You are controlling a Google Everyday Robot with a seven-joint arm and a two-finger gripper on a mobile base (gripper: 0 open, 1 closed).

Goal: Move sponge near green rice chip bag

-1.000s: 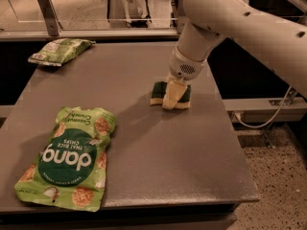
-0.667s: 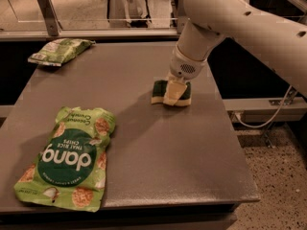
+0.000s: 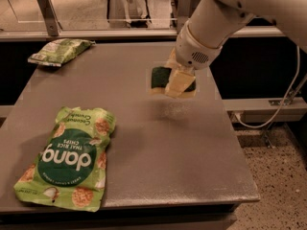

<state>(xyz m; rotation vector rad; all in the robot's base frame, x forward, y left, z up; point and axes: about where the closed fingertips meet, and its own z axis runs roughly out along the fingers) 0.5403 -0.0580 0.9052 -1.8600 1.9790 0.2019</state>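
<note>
The sponge (image 3: 159,77), dark green on top with a pale foam edge, sits between the pale fingers of my gripper (image 3: 178,83) at the table's right middle. The gripper is shut on it and holds it a little above the grey table (image 3: 192,152), with a faint shadow below. The green rice chip bag (image 3: 67,159), light green with a dark circle and white "dang" lettering, lies flat at the front left, well apart from the sponge.
A smaller pale-green snack bag (image 3: 60,51) lies at the table's back left corner. A rail and metal posts (image 3: 47,11) run behind the table. The table's right edge drops to a speckled floor (image 3: 278,176) with a cable.
The gripper has closed on the sponge and raised it off the table. The arm has come nearer and higher in view. Both bags lie as before.
</note>
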